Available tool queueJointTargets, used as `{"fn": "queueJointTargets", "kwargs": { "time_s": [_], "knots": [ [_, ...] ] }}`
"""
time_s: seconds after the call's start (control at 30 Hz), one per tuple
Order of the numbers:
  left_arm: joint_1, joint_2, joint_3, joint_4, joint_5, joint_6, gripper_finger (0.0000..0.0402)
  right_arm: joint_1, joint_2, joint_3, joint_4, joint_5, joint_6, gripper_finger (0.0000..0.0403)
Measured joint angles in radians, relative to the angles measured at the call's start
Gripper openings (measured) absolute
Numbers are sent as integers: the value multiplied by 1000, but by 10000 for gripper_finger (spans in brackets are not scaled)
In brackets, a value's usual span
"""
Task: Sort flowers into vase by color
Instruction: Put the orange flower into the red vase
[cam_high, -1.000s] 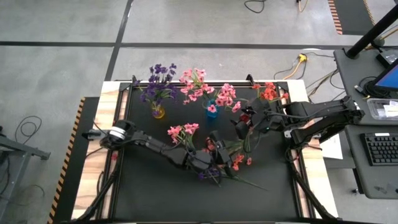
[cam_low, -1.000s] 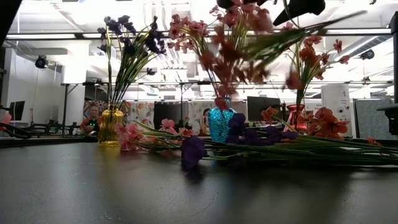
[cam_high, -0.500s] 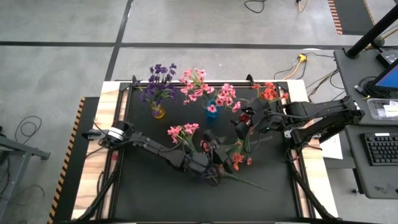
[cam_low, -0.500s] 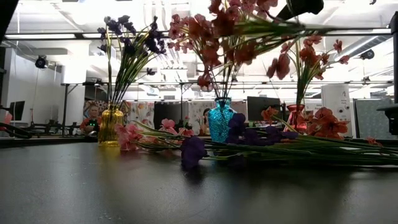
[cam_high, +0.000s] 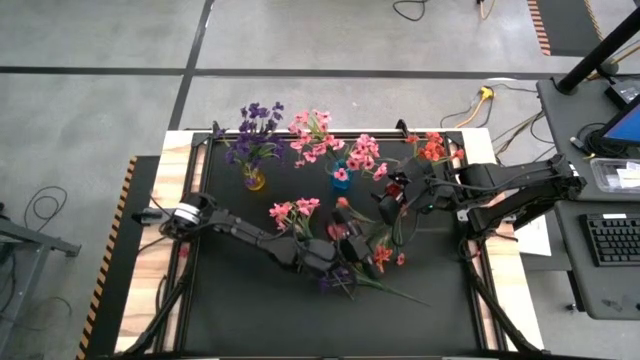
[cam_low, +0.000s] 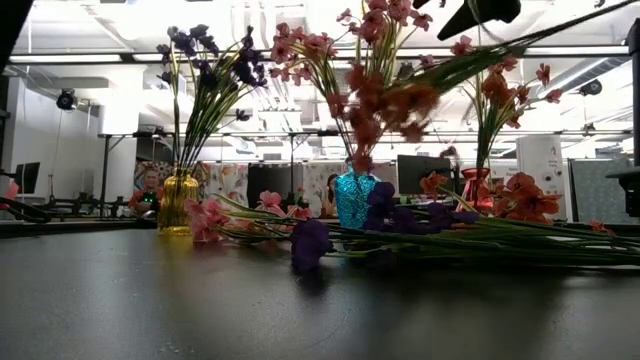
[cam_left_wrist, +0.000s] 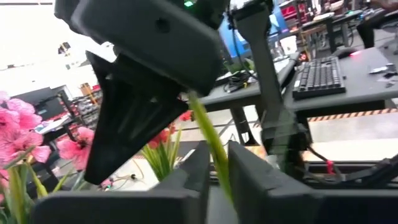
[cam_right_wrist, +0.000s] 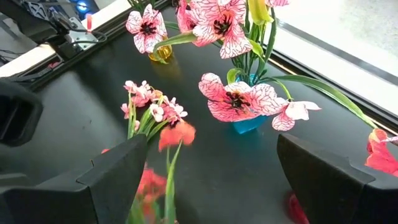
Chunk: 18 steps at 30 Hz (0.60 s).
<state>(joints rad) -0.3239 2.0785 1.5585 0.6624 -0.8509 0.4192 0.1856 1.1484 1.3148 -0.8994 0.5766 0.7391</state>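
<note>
Left gripper (cam_left_wrist: 214, 168) pinching the thin green stem (cam_left_wrist: 208, 140) of a coral-red sprig (cam_high: 345, 218), lifted above the surface (cam_high: 250, 320) mid-table; stem could slip or swivel in so narrow a grip; blossoms may snag the right gripper (cam_high: 392, 203), spread wide just beside, or the pink flowers in the blue vase (cam_high: 341, 180); red vase (cam_low: 474, 186) far right.

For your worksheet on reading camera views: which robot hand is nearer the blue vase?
Right. The right hand hangs just beside the blue vase, open. The left hand is farther toward the table's front, shut on a coral-red sprig.
</note>
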Motion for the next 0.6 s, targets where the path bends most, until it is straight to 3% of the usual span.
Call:
{"fn": "queueJointTargets", "kwargs": {
  "time_s": [0.07,0.4,0.6],
  "knots": [
    [3,0,0,1,1,8,8,0,0,0,0,0,0,352],
    [1,-11,0,42,-9,100,1,0,0,0,0,0,-19,352],
    [-1,-29,-1,36,-73,165,0,0,0,0,-1,0,-27,352]
  ]
}}
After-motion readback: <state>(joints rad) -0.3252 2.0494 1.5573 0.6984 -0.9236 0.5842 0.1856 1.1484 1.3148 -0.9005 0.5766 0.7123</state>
